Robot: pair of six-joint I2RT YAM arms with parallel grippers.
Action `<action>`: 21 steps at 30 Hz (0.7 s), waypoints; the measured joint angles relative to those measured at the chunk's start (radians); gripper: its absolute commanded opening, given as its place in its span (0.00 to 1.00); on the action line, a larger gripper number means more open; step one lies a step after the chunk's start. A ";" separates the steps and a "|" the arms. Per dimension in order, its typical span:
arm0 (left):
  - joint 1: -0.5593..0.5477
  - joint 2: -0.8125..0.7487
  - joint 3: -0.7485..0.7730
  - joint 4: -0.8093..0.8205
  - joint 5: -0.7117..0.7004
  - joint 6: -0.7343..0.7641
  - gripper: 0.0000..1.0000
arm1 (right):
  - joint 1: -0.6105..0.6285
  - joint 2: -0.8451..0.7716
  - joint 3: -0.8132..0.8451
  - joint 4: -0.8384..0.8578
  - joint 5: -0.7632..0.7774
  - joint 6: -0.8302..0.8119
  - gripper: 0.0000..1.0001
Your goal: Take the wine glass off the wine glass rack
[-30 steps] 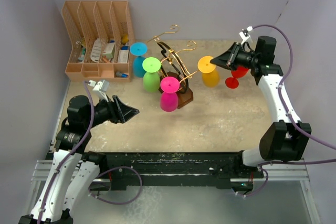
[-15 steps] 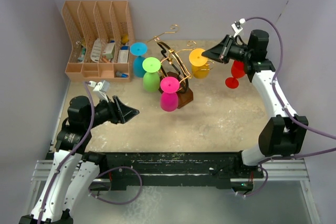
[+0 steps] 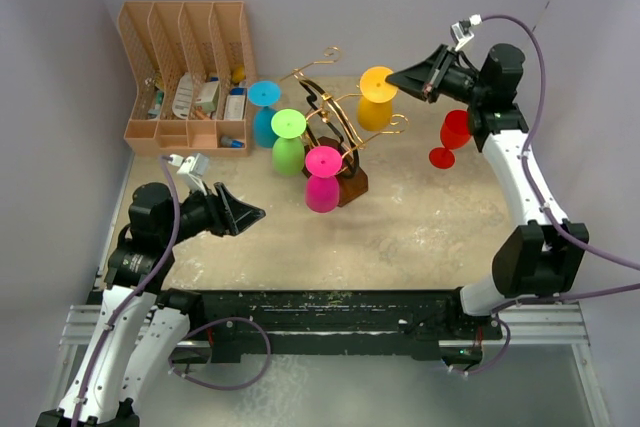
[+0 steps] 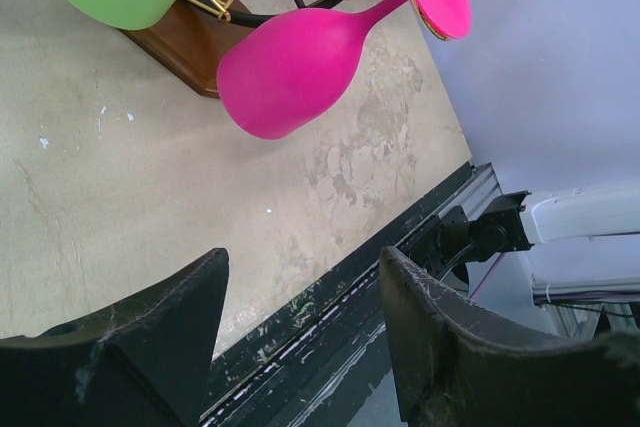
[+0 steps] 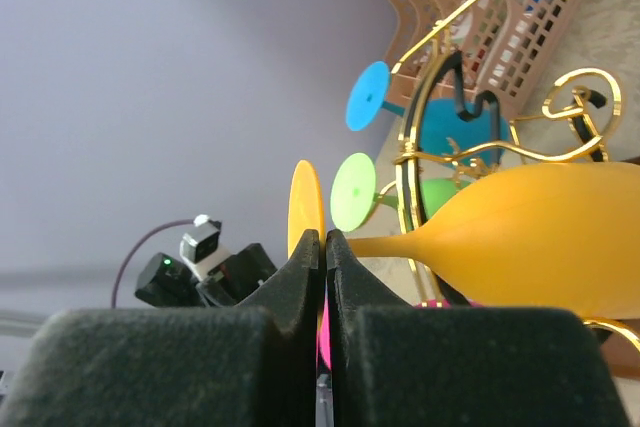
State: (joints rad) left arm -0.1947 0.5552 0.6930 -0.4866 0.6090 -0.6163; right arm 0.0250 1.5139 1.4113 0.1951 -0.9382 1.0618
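My right gripper (image 3: 394, 77) is shut on the rim of the flat foot of an orange wine glass (image 3: 375, 107), which hangs bowl-down in the air just right of the wine glass rack (image 3: 336, 113). The rack is gold wire on a dark wooden base (image 3: 351, 185). In the right wrist view the gripper (image 5: 325, 239) pinches the orange disc, and the orange bowl (image 5: 540, 242) lies beside the gold scrolls (image 5: 410, 162). Blue (image 3: 264, 112), green (image 3: 288, 144) and pink (image 3: 322, 182) glasses hang upside down around the rack. My left gripper (image 3: 250, 214) is open and empty, near the table's left front.
A red glass (image 3: 449, 137) stands upright on the table under my right forearm. A tan slotted organiser (image 3: 188, 77) with small items sits at the back left. Side walls close in on both sides. The left wrist view shows the pink glass (image 4: 290, 67) and the table's front rail (image 4: 330, 317).
My right gripper has carried the orange glass left and higher, from right of the rack to close beside its right scroll arm. The left arm has not moved.
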 measured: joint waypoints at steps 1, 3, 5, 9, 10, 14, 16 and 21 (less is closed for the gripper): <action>0.000 0.000 0.000 0.000 0.000 0.000 0.65 | 0.000 -0.003 0.010 0.003 -0.003 0.011 0.00; 0.000 0.000 0.000 0.000 0.000 0.000 0.65 | 0.000 -0.012 0.024 0.006 -0.012 0.031 0.00; 0.000 0.000 0.000 0.000 0.000 0.000 0.65 | 0.000 -0.025 0.039 0.006 -0.023 0.047 0.00; 0.000 0.000 0.000 -0.001 -0.004 0.000 0.65 | 0.000 -0.063 0.079 0.010 -0.031 0.057 0.00; 0.000 0.000 0.000 -0.002 -0.007 0.000 0.65 | 0.000 -0.072 0.090 0.012 -0.032 0.055 0.00; 0.000 0.000 0.000 -0.006 -0.016 0.000 0.66 | 0.008 -0.126 0.144 -0.016 -0.051 -0.006 0.00; 0.000 0.000 0.001 -0.010 -0.016 -0.002 0.66 | 0.028 -0.162 0.175 -0.072 -0.043 -0.097 0.00; 0.000 0.001 0.039 -0.020 -0.013 -0.027 0.66 | 0.196 -0.285 0.264 -0.306 0.056 -0.432 0.00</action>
State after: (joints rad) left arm -0.1947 0.5564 0.7322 -0.5068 0.5964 -0.6437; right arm 0.2211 1.2289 1.6749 -0.1104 -0.8825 0.6296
